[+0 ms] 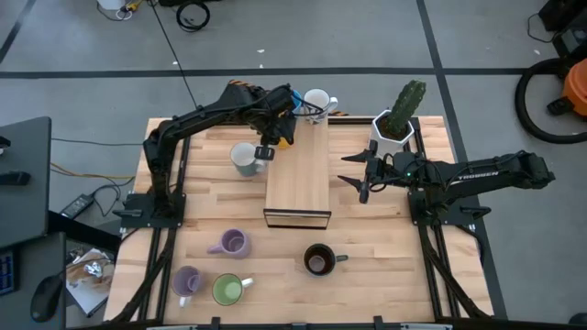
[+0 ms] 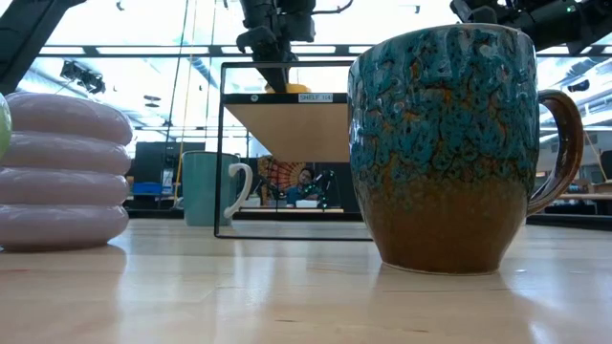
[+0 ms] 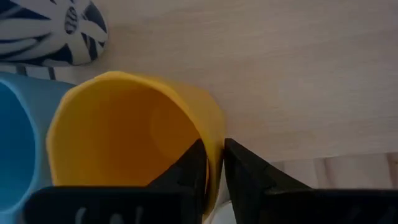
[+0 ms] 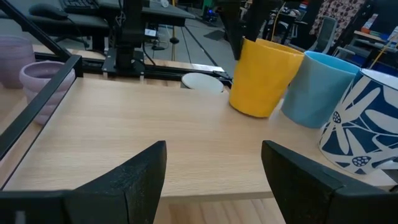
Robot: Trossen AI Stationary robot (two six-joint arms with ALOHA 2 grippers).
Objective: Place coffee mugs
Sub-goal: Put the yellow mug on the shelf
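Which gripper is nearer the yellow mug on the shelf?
Left. The left gripper has its fingers astride the yellow mug's rim; the right gripper hangs open beside the shelf, well clear.

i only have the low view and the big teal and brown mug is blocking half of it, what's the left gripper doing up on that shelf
Observer: The left gripper is pinching the wall of the orange mug, one finger inside the rim and one outside. The mug stands on the shelf top at its far end.
Operator: anything else up there with it
Observer: Yes, a light blue mug right beside it, and a white mug with a blue pattern next to that.
Operator: and the right arm, holding anything
Observer: No. The right gripper is open and empty, beside the shelf's right edge, facing those mugs.
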